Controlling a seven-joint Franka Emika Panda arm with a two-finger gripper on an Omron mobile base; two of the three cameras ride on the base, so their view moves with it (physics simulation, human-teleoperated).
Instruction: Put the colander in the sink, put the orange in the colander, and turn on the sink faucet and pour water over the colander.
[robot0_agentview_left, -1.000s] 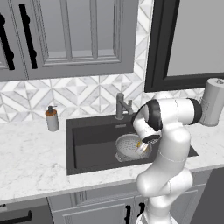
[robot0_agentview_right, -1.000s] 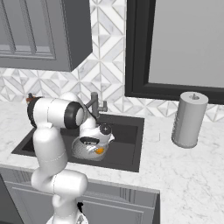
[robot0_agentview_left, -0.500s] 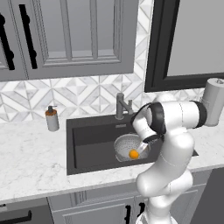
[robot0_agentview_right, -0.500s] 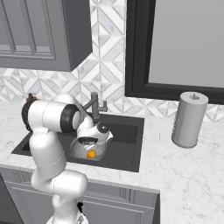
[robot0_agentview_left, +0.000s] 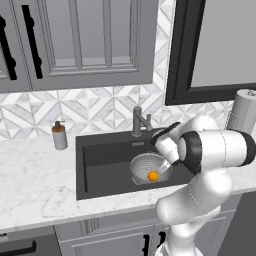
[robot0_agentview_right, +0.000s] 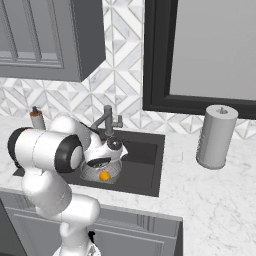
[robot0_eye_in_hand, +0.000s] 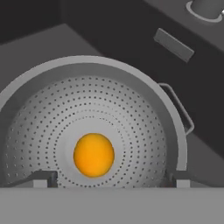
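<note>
We see the orange (robot0_eye_in_hand: 93, 155) lying at the bottom of the colander (robot0_eye_in_hand: 131, 109), directly below our pincer (robot0_eye_in_hand: 109, 179), whose two tips stand wide apart on either side of it with nothing held between them. The colander sits in the sink (robot0_agentview_left: 100, 160), toward the basin's right part, and the sink faucet (robot0_agentview_left: 138, 120) rises just beyond the pincer at the back rim, with no water running that we can make out. What we judge is left is the tap, and the risk lies there: the lever is small and close to the spout, so a careless sweep of the arm could knock the colander's rim or its side handle and shift it out from under the spout, and then the stream would miss the bowl. The spout may also need swinging to reach it. Farther out, a pale marble bench (robot0_agentview_left: 35, 190) surrounds the basin, a soap pump bottle (robot0_agentview_left: 59, 135) stands well off to the pincer's left, a paper towel roll (robot0_agentview_right: 216, 136) well to its right, under grey cabinets, patterned tiles and a dark-framed window.
</note>
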